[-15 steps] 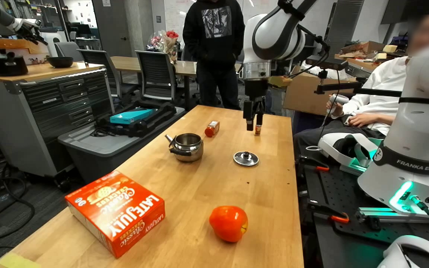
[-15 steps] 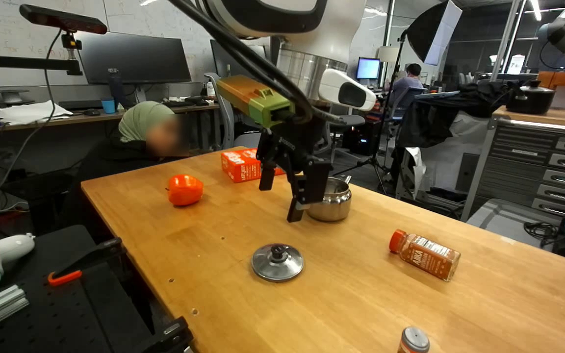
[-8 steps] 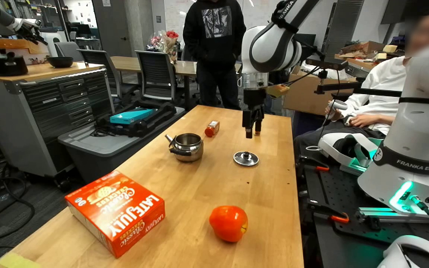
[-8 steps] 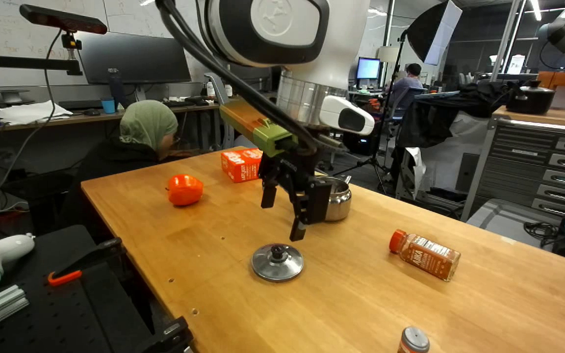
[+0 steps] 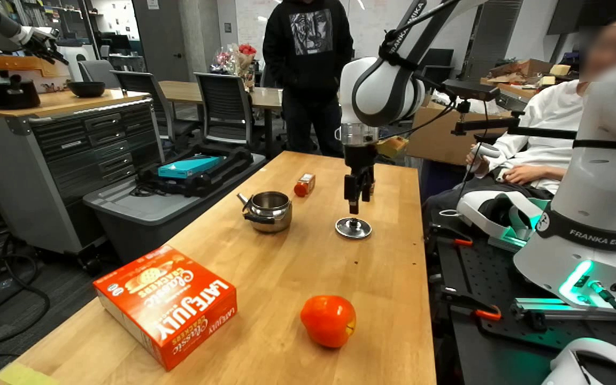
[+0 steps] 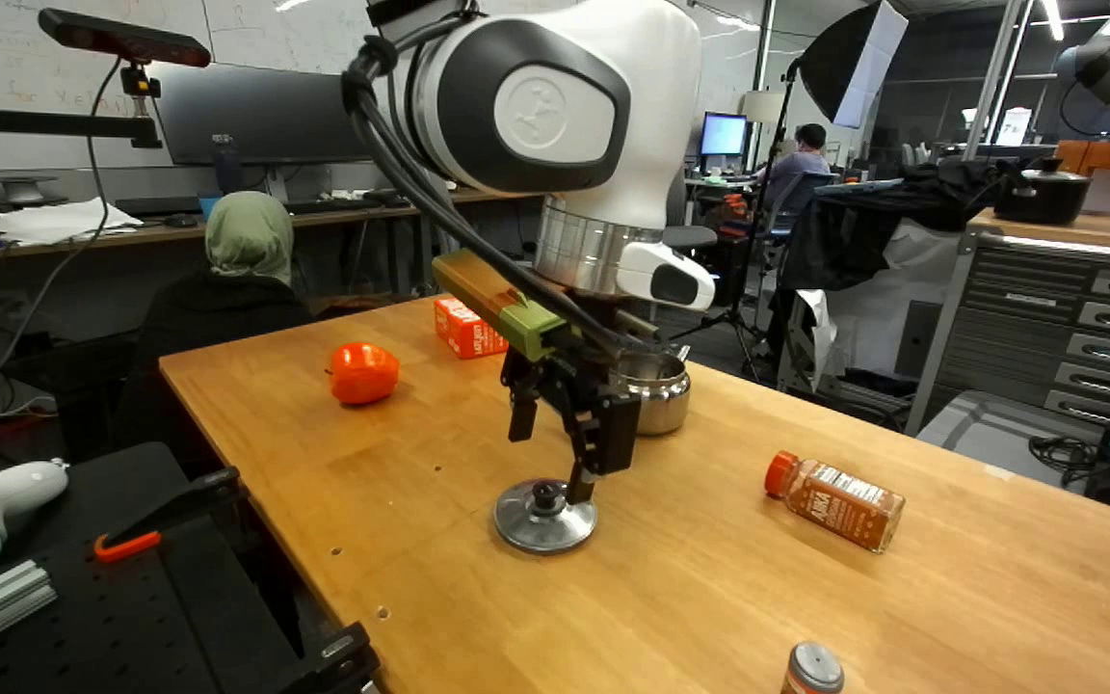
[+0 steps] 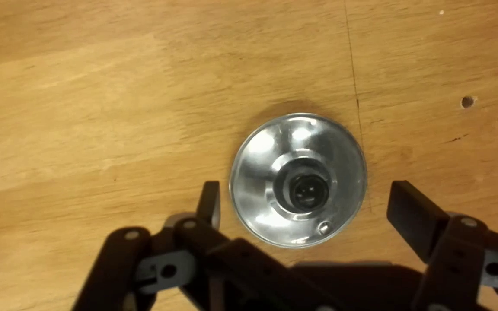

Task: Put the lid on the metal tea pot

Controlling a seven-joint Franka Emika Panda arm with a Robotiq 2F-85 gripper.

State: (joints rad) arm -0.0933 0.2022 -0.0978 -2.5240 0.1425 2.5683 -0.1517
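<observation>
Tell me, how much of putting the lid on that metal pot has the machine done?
Already done: the open pincer hangs over the lid, roughly lined up with its knob. In hand: apparently the pickup, though nothing is gripped yet and the lid lies on the table. Left: gripping the lid, carrying it over and setting it on the metal tea pot, which stands uncovered.

Free room around the lid (image 7: 298,180)
</observation>
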